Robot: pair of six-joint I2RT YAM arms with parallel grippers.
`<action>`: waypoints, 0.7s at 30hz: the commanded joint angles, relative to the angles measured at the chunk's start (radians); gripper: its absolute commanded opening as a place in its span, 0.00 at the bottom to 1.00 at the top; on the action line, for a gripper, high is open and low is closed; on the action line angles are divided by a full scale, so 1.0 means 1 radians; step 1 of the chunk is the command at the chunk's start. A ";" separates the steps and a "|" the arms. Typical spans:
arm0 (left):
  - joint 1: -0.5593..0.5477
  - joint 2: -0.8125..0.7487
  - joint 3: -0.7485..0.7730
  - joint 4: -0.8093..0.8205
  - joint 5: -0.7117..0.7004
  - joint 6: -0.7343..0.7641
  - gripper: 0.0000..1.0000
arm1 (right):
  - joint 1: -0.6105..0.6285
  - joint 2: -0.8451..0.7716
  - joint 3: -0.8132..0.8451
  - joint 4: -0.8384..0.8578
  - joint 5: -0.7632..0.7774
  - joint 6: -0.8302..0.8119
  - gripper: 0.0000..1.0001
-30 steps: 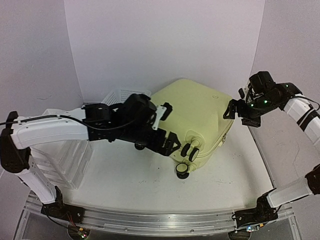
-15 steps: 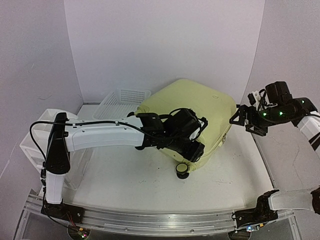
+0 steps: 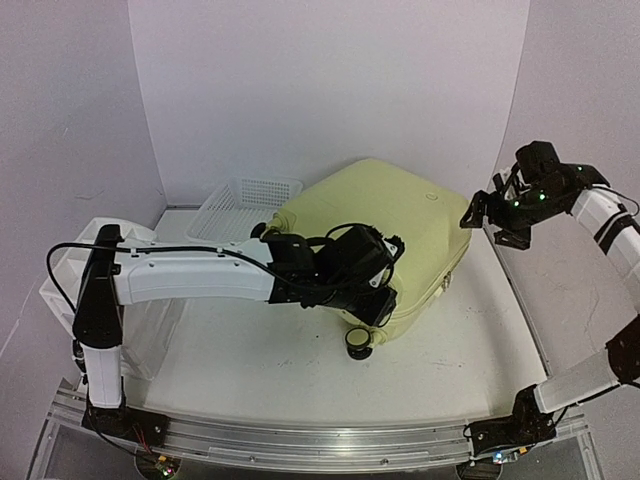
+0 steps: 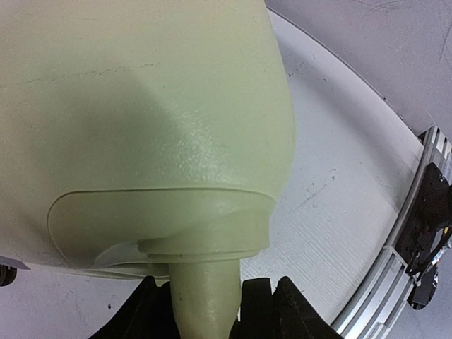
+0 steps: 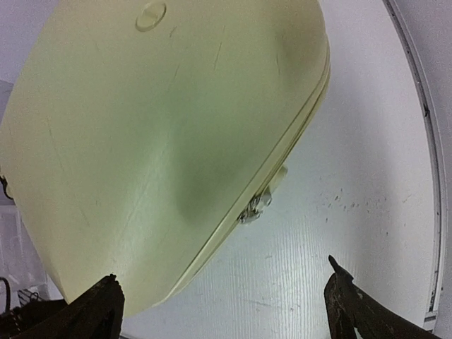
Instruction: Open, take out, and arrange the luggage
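Item: luggage [image 3: 400,220], long axis 7-to-1 o'clock. My left pincer [image 4: 205,314] pinches its caster stem [image 4: 205,286], shell at 12 o'clock; right pincer [image 5: 222,304] spread, off its 3 o'clock side.

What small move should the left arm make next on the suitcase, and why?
Probably close the left gripper firmly on the wheel post of the suitcase: its fingers flank that post, but a firm grip is not clear. The suitcase lies shut, and the open right gripper hovers near its zipper.
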 commanded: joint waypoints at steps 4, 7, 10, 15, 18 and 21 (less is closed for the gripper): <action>-0.101 -0.284 -0.264 -0.108 0.031 -0.085 0.15 | -0.136 0.195 0.207 0.059 -0.226 0.011 0.98; -0.116 -0.403 -0.433 -0.154 0.037 -0.164 0.15 | -0.137 0.263 0.252 0.066 -0.314 0.008 0.98; -0.115 -0.558 -0.590 -0.226 0.008 -0.261 0.33 | -0.138 0.293 0.264 0.080 -0.364 -0.018 0.98; -0.113 -0.803 -0.655 -0.299 0.039 -0.320 0.98 | -0.136 0.366 0.284 0.096 -0.495 -0.033 0.98; -0.104 -0.884 -0.594 -0.314 0.056 -0.320 1.00 | -0.108 0.415 0.283 0.125 -0.590 -0.014 0.98; -0.037 -0.926 -0.561 -0.330 0.063 -0.388 0.99 | -0.062 0.432 0.292 0.134 -0.602 -0.023 0.98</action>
